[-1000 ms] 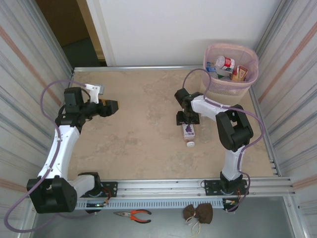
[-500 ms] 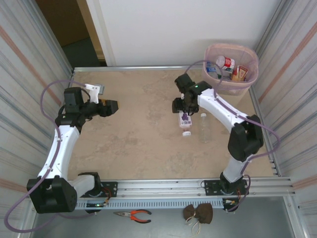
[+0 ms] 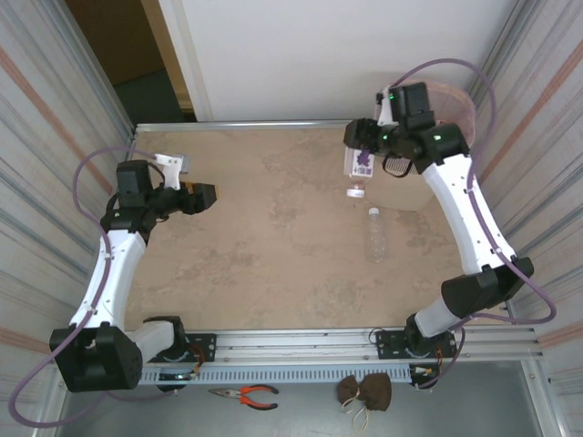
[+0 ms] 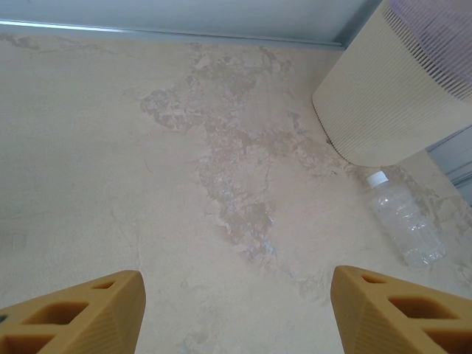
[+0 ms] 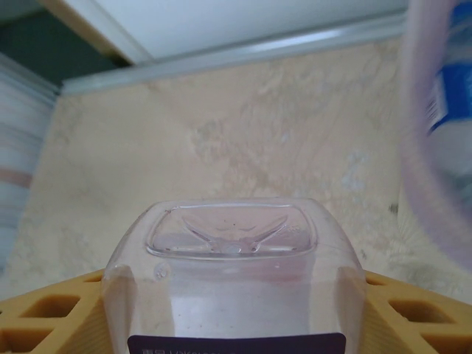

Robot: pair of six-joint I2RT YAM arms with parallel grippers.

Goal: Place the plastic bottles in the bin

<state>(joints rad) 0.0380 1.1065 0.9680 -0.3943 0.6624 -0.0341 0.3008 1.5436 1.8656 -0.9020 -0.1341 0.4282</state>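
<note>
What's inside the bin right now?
Right wrist view: past the blurred pink rim of the bin, something blue-labelled sits inside, likely a bottle. From above, the right arm covers nearly all of the opening, so the rest of the contents cannot be seen.

Lab cell: striped curtain walls (image 3: 46, 137)

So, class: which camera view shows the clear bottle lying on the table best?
Left wrist: the clear bottle appears large and sharp, its white cap pointing toward the bin. Top external shows it small but whole.
</note>
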